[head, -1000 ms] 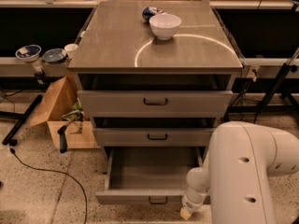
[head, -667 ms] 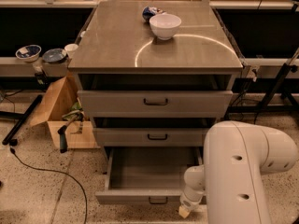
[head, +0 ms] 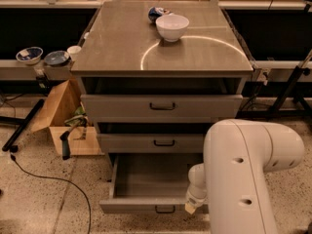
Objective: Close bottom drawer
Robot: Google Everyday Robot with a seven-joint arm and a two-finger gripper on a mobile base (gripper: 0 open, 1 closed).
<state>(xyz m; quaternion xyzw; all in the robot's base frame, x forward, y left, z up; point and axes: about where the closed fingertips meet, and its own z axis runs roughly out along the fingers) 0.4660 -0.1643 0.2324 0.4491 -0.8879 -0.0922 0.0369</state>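
The bottom drawer (head: 141,206) of the grey-beige cabinet is pulled out, showing its bare grey box interior (head: 151,177) and a small dark pull handle (head: 165,209) on its front. The middle drawer (head: 141,143) and the top drawer (head: 195,106) above it are pushed in. My white arm (head: 243,179) fills the lower right. My gripper (head: 191,207) is at its lower end, a cream tip right by the right part of the bottom drawer's front, just right of the handle.
A white bowl (head: 172,27) and a blue object (head: 157,12) sit on the cabinet top (head: 122,48). A cardboard box (head: 58,111) with a tool stands left of the cabinet. A black cable (head: 48,179) runs over the speckled floor. Small bowls (head: 29,55) sit on a left ledge.
My arm has shifted a little to the left and covers more of the drawer's right side. The bottom drawer is open about as far as before.
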